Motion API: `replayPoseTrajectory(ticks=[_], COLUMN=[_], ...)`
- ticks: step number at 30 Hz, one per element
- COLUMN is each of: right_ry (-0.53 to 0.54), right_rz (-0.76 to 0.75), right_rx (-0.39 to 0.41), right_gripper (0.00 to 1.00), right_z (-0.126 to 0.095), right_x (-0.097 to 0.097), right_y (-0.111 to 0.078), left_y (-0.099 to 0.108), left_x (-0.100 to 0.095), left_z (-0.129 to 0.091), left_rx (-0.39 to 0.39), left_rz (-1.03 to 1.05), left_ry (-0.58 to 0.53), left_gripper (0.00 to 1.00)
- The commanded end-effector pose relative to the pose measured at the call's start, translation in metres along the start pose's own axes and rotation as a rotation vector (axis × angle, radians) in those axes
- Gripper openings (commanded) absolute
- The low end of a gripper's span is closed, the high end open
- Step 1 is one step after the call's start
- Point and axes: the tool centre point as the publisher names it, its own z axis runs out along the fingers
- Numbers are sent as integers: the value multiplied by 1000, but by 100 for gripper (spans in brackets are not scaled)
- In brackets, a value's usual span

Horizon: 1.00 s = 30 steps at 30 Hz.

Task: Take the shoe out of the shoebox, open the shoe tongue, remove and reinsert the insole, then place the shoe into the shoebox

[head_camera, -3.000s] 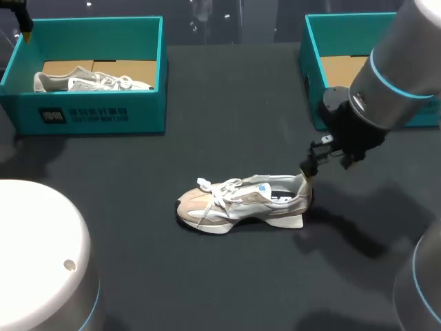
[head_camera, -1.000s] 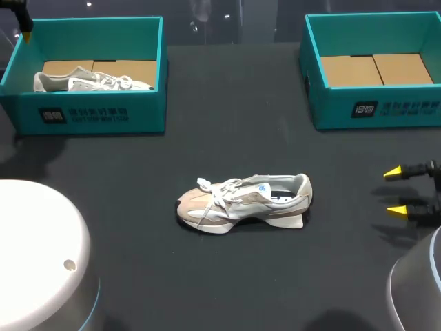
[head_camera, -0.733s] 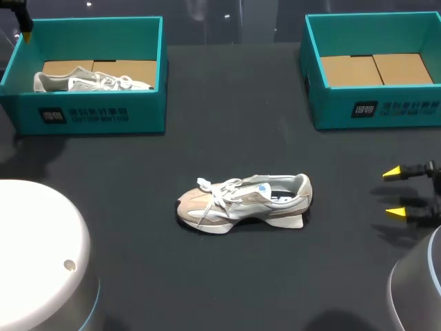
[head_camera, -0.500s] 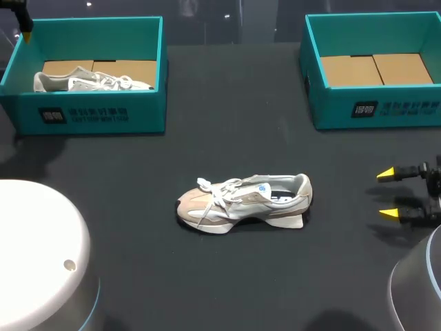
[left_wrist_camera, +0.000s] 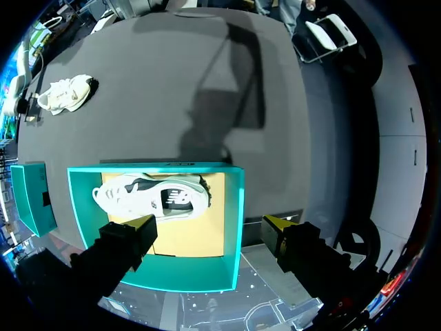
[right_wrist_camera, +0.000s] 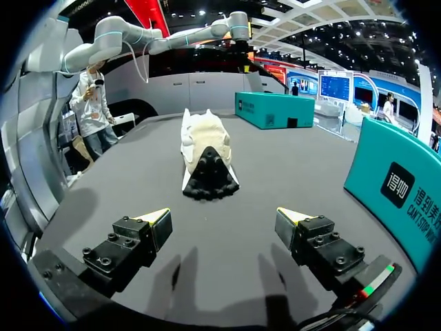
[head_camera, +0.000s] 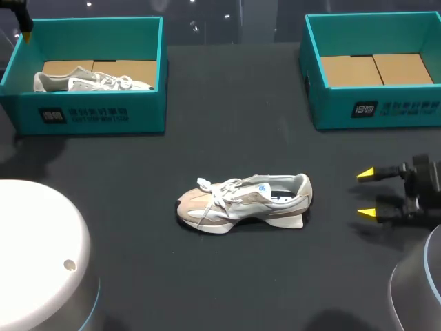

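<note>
Shoe: the shoe [head_camera: 244, 201] [right_wrist_camera: 205, 155] is seen on the black table [head_camera: 227, 276], out of both boxes, near the middle, with its heel turned toward the right gripper.
Right gripper: the right gripper [head_camera: 365, 194] [right_wrist_camera: 224, 221] is held low over the table, well apart from the heel; its fingers are spread wide and nothing is gripped.
Left gripper: the left gripper [left_wrist_camera: 209, 224] is held above the left shoebox [head_camera: 96, 110] [left_wrist_camera: 234, 207], fingers wide apart, nothing gripped.
Left shoebox: a second shoe [head_camera: 89, 81] [left_wrist_camera: 155, 198] is contained.
Right shoebox: the right shoebox [head_camera: 372, 110] is set at the far right, its brown floor showing.
</note>
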Motion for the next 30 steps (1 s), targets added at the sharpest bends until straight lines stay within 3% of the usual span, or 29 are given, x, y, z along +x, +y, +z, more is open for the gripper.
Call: replayPoseTrajectory(ticks=[1,30], right_ry=[-4,1], right_rz=[1,-13], right_rx=[3,-47], right_gripper=[100,100], right_z=[15,87], right_x=[2,13], right_y=[2,27], left_y=[-1,-1], left_x=[0,0], left_z=[0,0], left_rx=[-2,-2], left_rz=[1,1], left_ry=[2,2], left_gripper=[100,100])
